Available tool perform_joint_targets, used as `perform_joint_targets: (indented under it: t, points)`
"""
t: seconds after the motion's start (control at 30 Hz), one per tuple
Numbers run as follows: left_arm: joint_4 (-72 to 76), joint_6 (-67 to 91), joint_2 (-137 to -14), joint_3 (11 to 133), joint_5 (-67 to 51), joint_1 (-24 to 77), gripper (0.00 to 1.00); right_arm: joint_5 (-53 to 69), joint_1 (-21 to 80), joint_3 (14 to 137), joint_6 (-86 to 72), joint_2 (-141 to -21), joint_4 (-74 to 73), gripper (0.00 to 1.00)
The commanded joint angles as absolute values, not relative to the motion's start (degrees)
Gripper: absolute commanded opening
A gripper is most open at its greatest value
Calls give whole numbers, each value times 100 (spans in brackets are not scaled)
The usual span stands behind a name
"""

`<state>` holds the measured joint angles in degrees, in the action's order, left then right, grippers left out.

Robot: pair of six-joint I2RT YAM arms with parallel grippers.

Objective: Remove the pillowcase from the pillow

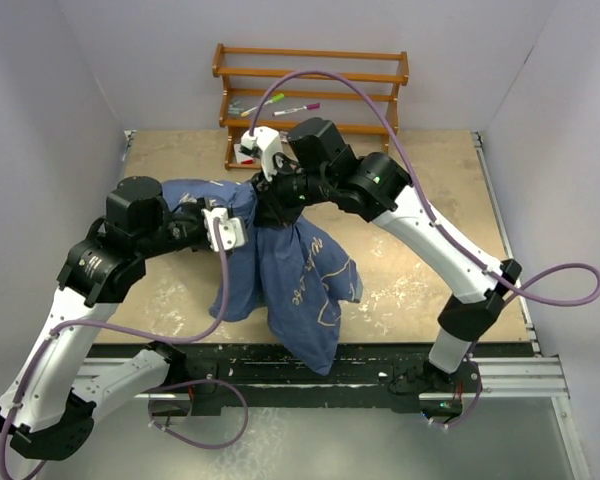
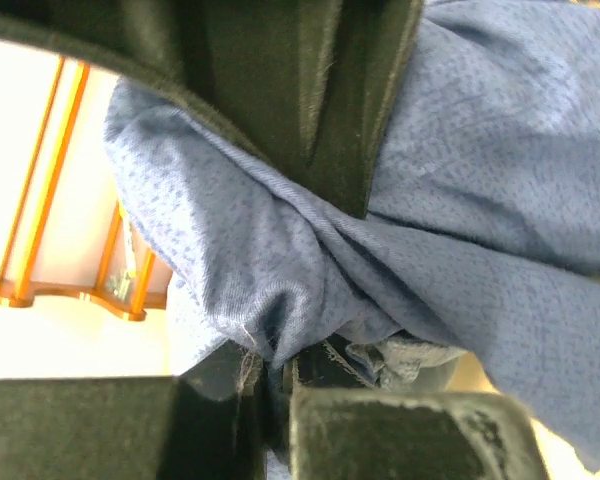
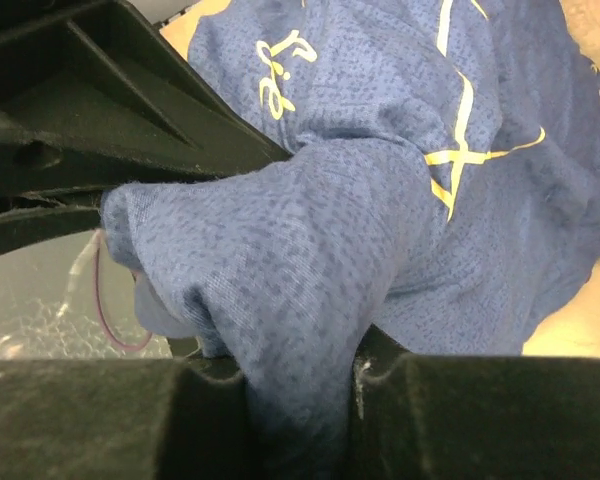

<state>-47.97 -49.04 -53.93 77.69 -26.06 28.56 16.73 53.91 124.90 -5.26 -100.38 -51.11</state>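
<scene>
Over the wood table [image 1: 430,200], the left gripper [image 2: 270,390] pinches the pillowcase [image 1: 300,280] tight as the right gripper opens around it, lifting it so it hangs below them, and next they probably must shake it, since no pillow shows.

The pillowcase [image 1: 292,285] rises in a bunched peak above the table [image 1: 430,215], where the left gripper [image 1: 245,215] and right gripper [image 1: 273,192] meet, both apparently buried in its folds. Its lower end overhangs the near edge. A wooden rack [image 1: 310,75] stands behind with 2 markers [image 1: 295,107].
</scene>
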Motion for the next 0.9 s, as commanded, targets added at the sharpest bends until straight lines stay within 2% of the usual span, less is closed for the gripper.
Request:
perform_joint_targets:
  t: [0.0, 0.07, 0.1, 0.23, 0.37, 0.47, 0.57, 0.73, 0.87]
  points:
    - [-4516, -4096, -5520, 7571, -2644, 2903, 0, 2720, 5079, 12045, -1261, -8956, -2615, 28]
    - [-4284, -3686, -5555, 7677, -2533, 2894, 0, 2420, 4781, 11324, -1515, -8411, -1949, 52]
    - [-4243, -3515, -5604, 7783, -2531, 2885, 0, 2154, 4718, 10807, -1490, -8069, -1691, 58]
    - [-4258, -2793, -6141, 8520, -2323, 2848, 0, 1221, 4709, 8992, -1026, -6461, -446, 73]
    - [-4345, -2109, -6704, 9512, -2074, 2767, 0, 1198, 4805, 7835, -408, -5456, -162, 85]
    - [-4312, -1920, -6955, 9981, -1991, 2674, 0, 844, 5319, 7355, 321, -5131, -472, 86]
    - [-4357, -1926, -7177, 10341, -1569, 2650, 0, 237, 6011, 6980, 973, -5093, -776, 83]
    - [-4483, -1977, -7359, 10822, -1251, 2535, 0, -1527, 6843, 6464, 1742, -5607, -894, 82]
    - [-4692, -1964, -7359, 11053, -1354, 2514, 0, -2381, 6929, 6313, 2139, -6107, -513, 84]
